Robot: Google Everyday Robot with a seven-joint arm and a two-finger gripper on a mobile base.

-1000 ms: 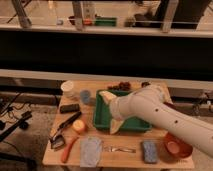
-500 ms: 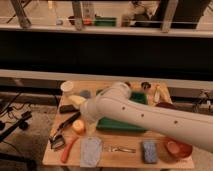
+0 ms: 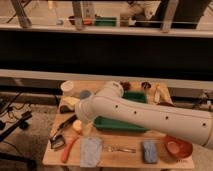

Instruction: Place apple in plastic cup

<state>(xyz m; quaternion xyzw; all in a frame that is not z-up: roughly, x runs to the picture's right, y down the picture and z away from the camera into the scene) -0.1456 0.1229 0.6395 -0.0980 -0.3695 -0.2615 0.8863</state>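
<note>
Dim warm light, brighter strip at 12 o'clock, dark band mid-frame. Pale arm (image 3: 145, 112) has soft sheen and shades desk (image 3: 125, 159) and tool (image 3: 84, 129) at 7 o'clock. Overall soft.

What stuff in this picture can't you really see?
Camera view:
- The green tray: its middle is covered by the robot's arm.
- The gripper: at the arm's left end, beside the apple in the picture; whether they touch cannot be told.
- The arm: cut off by the right edge.
- The small dark things at the table's back: too small to name.
</note>
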